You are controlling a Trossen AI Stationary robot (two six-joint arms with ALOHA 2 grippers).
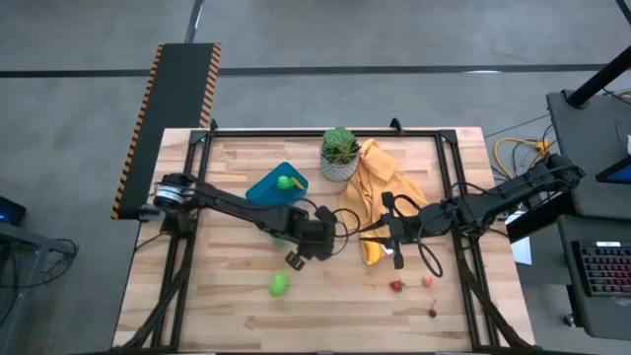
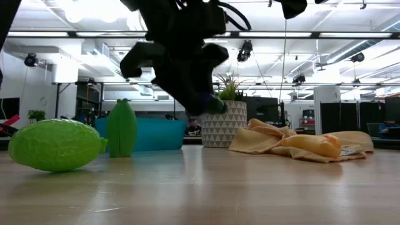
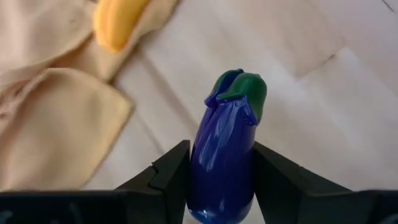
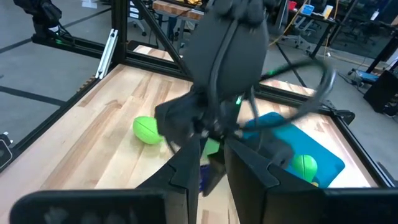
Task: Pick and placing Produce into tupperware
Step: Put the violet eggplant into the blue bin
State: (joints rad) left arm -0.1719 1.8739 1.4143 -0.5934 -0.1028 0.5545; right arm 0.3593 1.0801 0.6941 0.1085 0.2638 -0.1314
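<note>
My left end effector (image 3: 221,186) is clamped on the purple eggplant (image 3: 227,155) above the desk (image 1: 325,311) at centre frame, and I worry it slips from that narrow pinch, or clips the right end effector (image 1: 392,240), which is partly open and empty, before reaching the blue tupperware (image 1: 271,185) at upper left beside the plant pot (image 1: 338,166).

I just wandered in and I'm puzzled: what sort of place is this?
Probably a robotics lab in an open office or workshop. Two robot arms work at a framed wooden table, exposed ceiling lights run overhead, and a computer keyboard sits beside the table.
</note>
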